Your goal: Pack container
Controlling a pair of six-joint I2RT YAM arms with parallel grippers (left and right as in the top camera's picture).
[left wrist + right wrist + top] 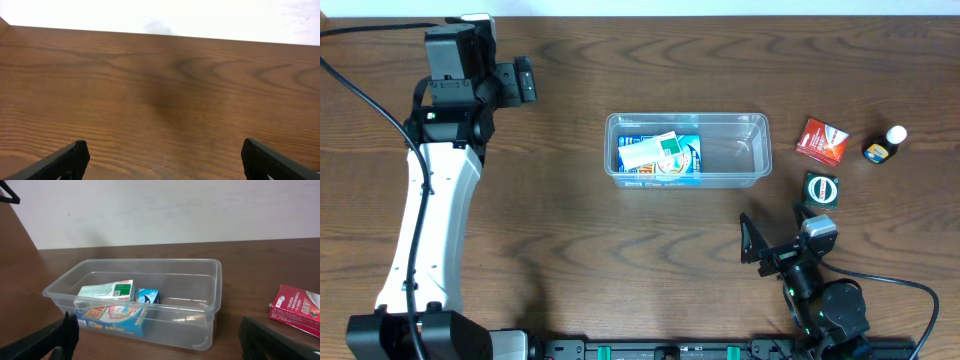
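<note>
- Clutter in the container (735, 152), which sits mid-worktop (570, 230): a blue carton (688, 165) and a white-green box (648, 152) fill its left half. Anything dropped there could ride above the rim.
- Right claw (157, 332) has its fingers apart and holds nothing, near the small dark green box. That square-edged box may slip from a shallow pinch.
- Red box (822, 140) and small bottle (884, 148) lie close together, so reaching for one could topple the bottle.
- Left claw (162, 155), also apart and empty, is well away at the back left. It cannot steady the light tub if it is nudged.
</note>
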